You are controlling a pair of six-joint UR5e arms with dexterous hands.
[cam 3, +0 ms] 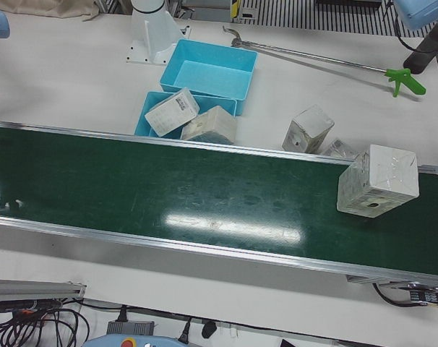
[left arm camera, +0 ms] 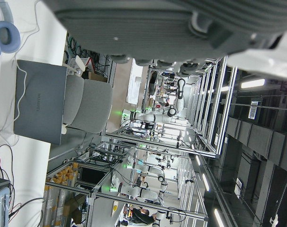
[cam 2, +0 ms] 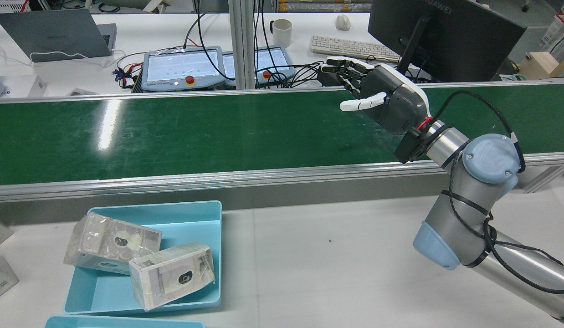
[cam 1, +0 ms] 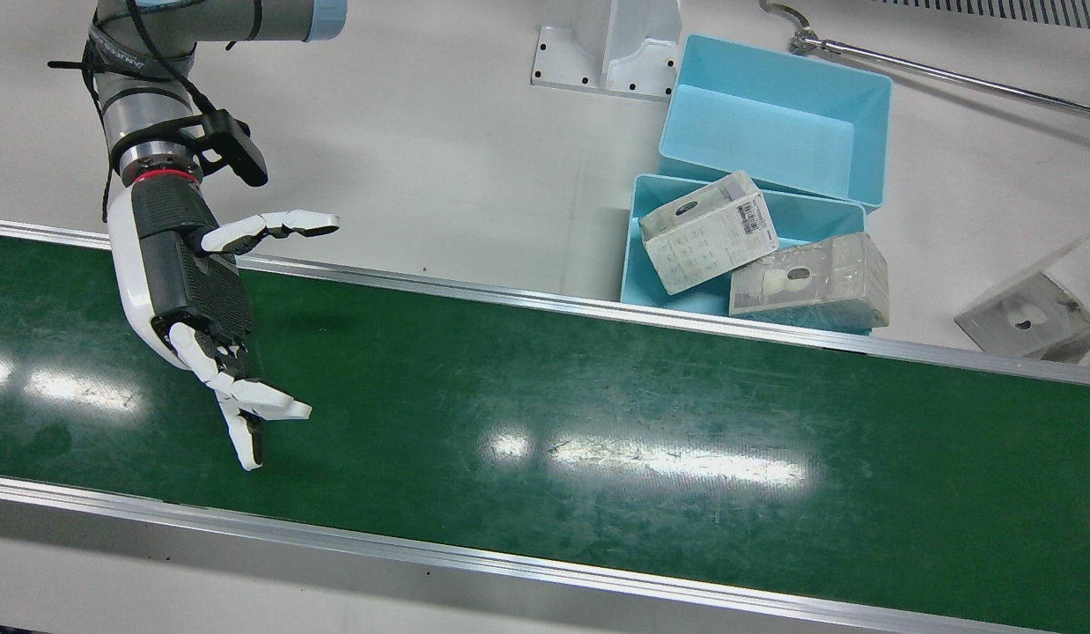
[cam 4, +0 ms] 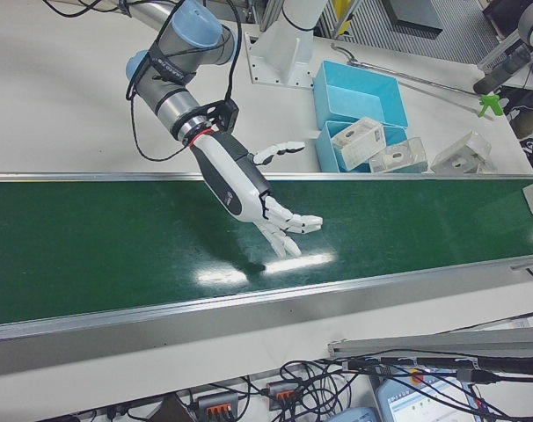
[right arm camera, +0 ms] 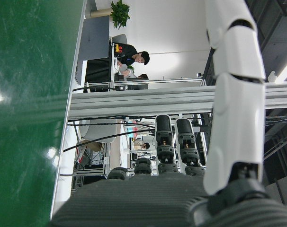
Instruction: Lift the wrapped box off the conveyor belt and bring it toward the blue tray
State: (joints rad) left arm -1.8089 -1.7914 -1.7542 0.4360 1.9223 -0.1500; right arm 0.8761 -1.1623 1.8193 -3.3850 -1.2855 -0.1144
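Left-front view showed the wrapped box [cam 3: 377, 181] approaching on the conveyor belt [cam 3: 204, 202]; the right robot hand [cam 1: 210, 326] waited spread wide, needing to close around it.

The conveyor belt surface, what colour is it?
Dark green conveyor belt, glossy with light reflections; clearest in the front view.

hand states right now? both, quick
Right hand: open, fingers spread above the conveyor belt, holding nothing.
Left hand: only its underside shows in its own view; it is open.
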